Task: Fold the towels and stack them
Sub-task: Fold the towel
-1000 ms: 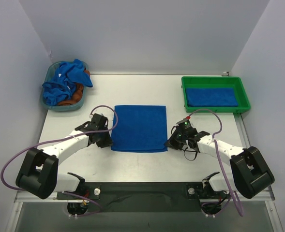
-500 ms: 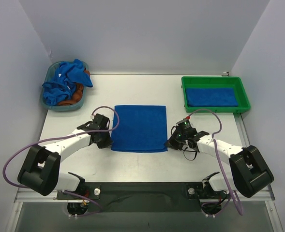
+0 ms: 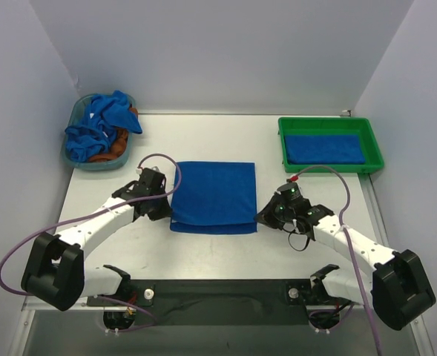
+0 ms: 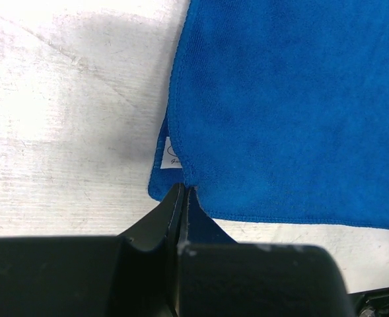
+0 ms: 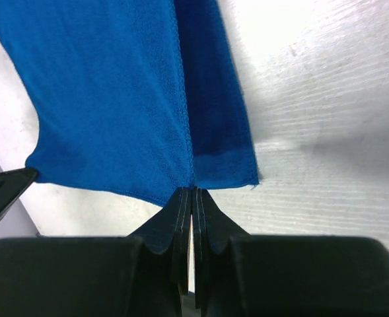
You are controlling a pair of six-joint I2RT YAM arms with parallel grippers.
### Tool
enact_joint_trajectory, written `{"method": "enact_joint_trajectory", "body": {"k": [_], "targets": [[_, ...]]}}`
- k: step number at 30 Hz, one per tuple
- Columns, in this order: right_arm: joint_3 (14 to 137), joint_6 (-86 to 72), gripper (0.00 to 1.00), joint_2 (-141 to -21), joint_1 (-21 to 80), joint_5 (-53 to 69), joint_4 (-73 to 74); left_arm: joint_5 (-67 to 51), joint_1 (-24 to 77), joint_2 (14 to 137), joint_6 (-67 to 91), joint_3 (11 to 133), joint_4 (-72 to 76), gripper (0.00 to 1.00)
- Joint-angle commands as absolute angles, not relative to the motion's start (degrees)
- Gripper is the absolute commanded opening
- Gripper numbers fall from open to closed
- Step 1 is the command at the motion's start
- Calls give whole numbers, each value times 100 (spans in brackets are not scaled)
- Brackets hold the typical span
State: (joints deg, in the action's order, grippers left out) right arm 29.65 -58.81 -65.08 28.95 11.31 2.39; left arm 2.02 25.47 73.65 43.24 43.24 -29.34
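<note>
A royal-blue towel (image 3: 214,191) lies spread in the middle of the table, with its near edge raised off the lower layer. My left gripper (image 3: 166,211) is shut on its near left corner. In the left wrist view the jaws (image 4: 184,188) pinch the hem just below a small white tag (image 4: 171,153). My right gripper (image 3: 262,217) is shut on the near right corner, and in its wrist view the gripper (image 5: 193,191) pinches the hem of the towel (image 5: 115,86). A second towel (image 3: 324,148) lies folded in the green tray (image 3: 326,121). More towels (image 3: 99,122) are heaped in the basket.
The teal basket (image 3: 92,166) stands at the back left, with an orange-brown cloth (image 3: 116,145) among the blue ones. The green tray sits at the back right. Purple cables loop over both arms near the table's front edge.
My left gripper has shut on the towel's near left corner. Both grippers have risen slightly and drawn the near edge up and away from me.
</note>
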Motion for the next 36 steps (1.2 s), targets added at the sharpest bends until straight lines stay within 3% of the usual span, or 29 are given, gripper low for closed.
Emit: {"method": "enact_joint_trajectory", "body": {"k": [1, 14, 24, 26, 28, 29, 31, 33, 36], "targets": [[2901, -6047, 0, -6284, 3006, 1072, 589, 193, 2584, 7225, 4350, 4316, -3032, 0], [2092, -6354, 0, -7136, 3006, 1125, 44, 255, 2575, 7717, 4474, 3595, -2531, 0], [2003, -6223, 2, -6742, 2883, 1116, 412, 184, 2566, 7419, 4570, 3305, -2540, 3], [2178, -6048, 4, -6418, 2918, 1037, 745, 220, 2575, 7146, 4562, 3305, -2619, 14], [2328, -5907, 14, -6241, 2935, 1107, 939, 246, 2575, 6918, 4527, 3401, -2776, 27], [2407, -5845, 29, -6092, 3005, 1125, 1088, 246, 2584, 6847, 4492, 3454, -2856, 37], [2653, -5661, 38, -5899, 3111, 1134, 1212, 202, 2593, 6646, 4430, 3611, -3057, 49], [2916, -5564, 38, -5775, 3304, 1020, 1380, 141, 2619, 6470, 4430, 3735, -3207, 61], [3250, -5555, 38, -5730, 3471, 941, 1363, 193, 2759, 6135, 4482, 4103, -3428, 63]]}}
